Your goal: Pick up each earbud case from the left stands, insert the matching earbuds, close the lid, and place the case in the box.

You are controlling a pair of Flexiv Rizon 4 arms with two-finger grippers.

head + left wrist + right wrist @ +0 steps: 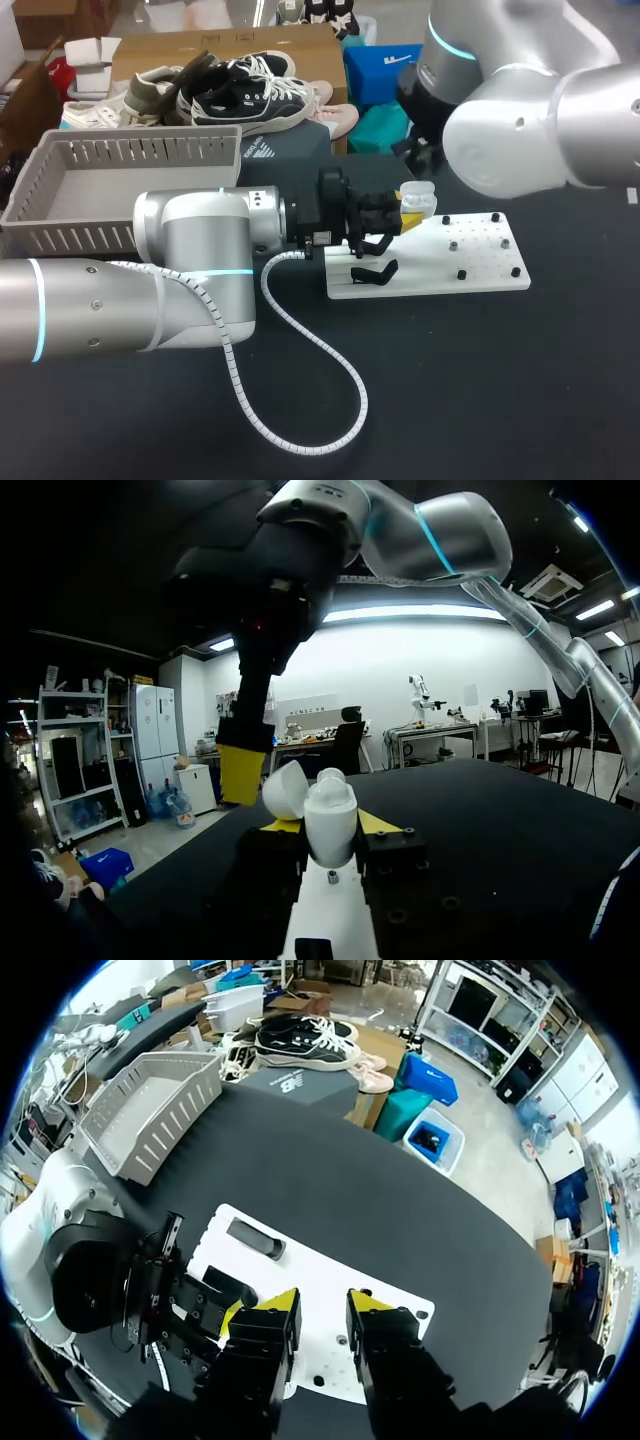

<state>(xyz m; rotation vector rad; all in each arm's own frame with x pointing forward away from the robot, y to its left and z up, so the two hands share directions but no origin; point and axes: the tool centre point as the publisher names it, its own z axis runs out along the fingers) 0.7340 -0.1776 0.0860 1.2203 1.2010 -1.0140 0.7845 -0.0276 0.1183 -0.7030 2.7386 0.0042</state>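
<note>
A small white, rounded plastic earbud case (417, 195) stands upright with its domed lid (285, 788) swung open to one side. It is clamped from both sides between the yellow tips of the left gripper (328, 826), above the middle of the far edge of a flat white rectangular board (480, 262). The board lies flat near the middle of the black table (450, 390). A curved black stand (375, 272) sits empty at the board's left end by its near edge, and small black knobs (461, 273) dot its right half. A grey slatted plastic box (120, 190), open-topped, rests at the table's far left corner, well apart from the board.
</note>
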